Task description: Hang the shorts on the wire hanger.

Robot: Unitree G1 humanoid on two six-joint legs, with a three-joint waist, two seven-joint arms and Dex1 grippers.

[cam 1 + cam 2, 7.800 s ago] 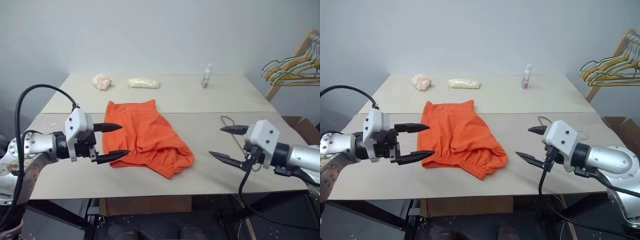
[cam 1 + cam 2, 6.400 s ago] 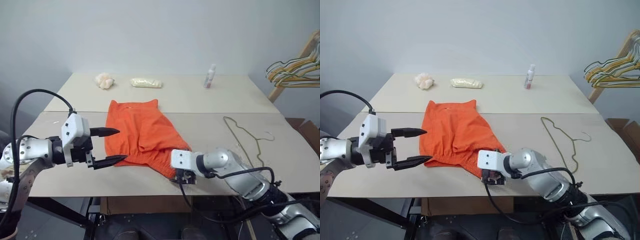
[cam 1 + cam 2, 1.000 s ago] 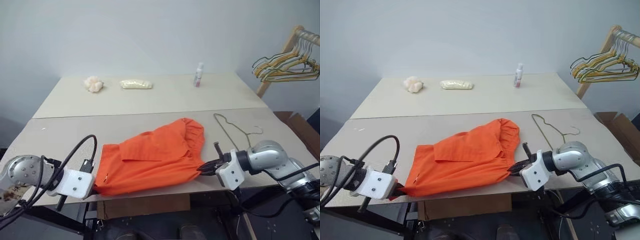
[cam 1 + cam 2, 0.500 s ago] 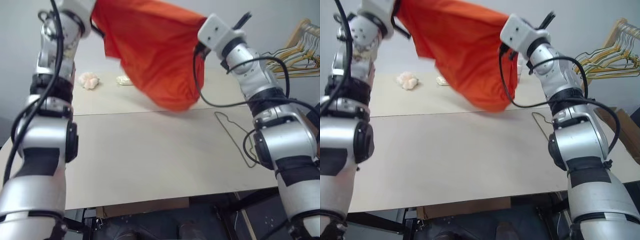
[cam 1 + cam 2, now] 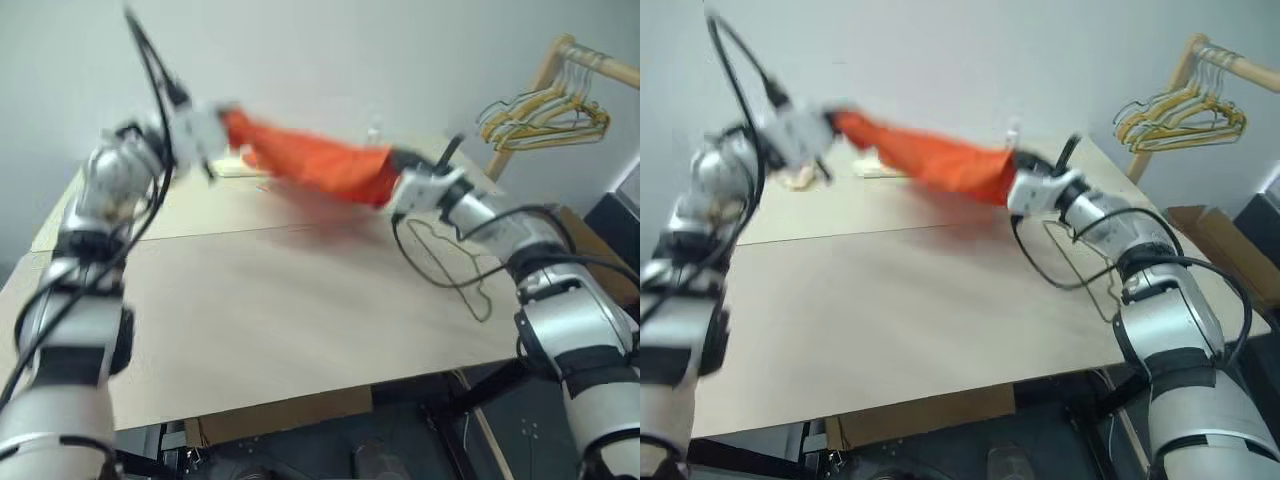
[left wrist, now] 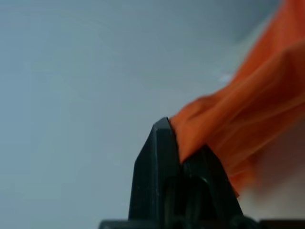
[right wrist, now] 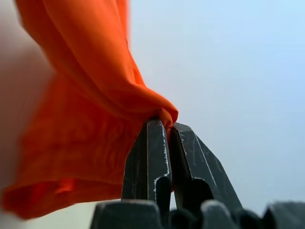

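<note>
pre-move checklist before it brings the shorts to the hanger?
1. Left gripper shut on the shorts: ok.
2. Right gripper shut on the shorts: ok.
3. Shorts off the table, stretched between both grippers: ok.
4. Wire hanger flat on the table, nothing lying on it: ok.
5. Waistband or leg opening facing the hanger: cannot tell, cloth is bunched.
6. Hanger held down for threading: not ok, both grippers are on the shorts.
</note>
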